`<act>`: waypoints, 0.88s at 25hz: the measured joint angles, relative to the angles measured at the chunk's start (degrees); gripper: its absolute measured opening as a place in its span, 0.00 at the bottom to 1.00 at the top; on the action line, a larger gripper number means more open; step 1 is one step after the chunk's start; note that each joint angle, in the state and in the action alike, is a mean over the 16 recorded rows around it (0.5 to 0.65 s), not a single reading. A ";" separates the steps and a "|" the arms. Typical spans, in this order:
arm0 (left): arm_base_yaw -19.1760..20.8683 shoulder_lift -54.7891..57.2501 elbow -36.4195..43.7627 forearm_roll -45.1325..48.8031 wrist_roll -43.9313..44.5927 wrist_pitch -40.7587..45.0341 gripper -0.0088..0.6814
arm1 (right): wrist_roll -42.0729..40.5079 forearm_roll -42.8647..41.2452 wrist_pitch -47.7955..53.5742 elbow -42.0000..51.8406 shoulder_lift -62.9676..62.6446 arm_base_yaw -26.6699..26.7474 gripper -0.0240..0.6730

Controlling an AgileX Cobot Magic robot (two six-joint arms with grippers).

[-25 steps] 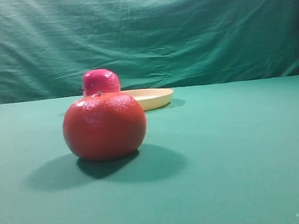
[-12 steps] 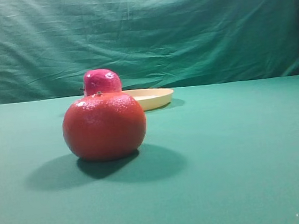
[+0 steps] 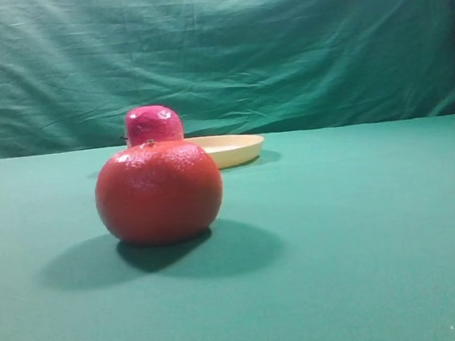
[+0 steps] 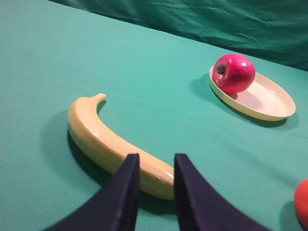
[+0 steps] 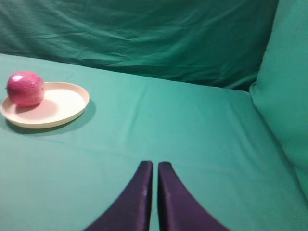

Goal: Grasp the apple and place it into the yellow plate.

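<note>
The glossy magenta-red apple (image 4: 234,72) sits in the pale yellow plate (image 4: 269,101), at its left edge. Both also show in the right wrist view, apple (image 5: 25,88) on plate (image 5: 62,103). In the exterior view only the apple's top (image 3: 153,123) and part of the plate (image 3: 237,147) show behind the orange fruit. My left gripper (image 4: 156,159) is empty with a narrow gap between its fingers, well short of the plate, over a banana. My right gripper (image 5: 154,164) is shut and empty, far to the right of the plate. Neither arm shows in the exterior view.
An orange-red dimpled fruit (image 3: 158,192) stands close to the exterior camera and shows at the left wrist view's right edge (image 4: 302,202). A yellow banana (image 4: 106,139) lies just ahead of the left gripper. Green cloth covers the table and back wall.
The apple's top shifts a hair to the right and back in the exterior view. Nothing else has moved.
</note>
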 joint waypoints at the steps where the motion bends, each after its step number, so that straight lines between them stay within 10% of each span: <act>1: 0.00 0.00 0.00 0.00 0.00 0.00 0.24 | 0.00 0.04 -0.89 1.53 -0.88 -0.82 0.03; 22: 0.00 0.00 0.00 0.00 0.00 0.00 0.24 | -0.01 0.40 -2.22 11.56 -4.90 -6.28 0.03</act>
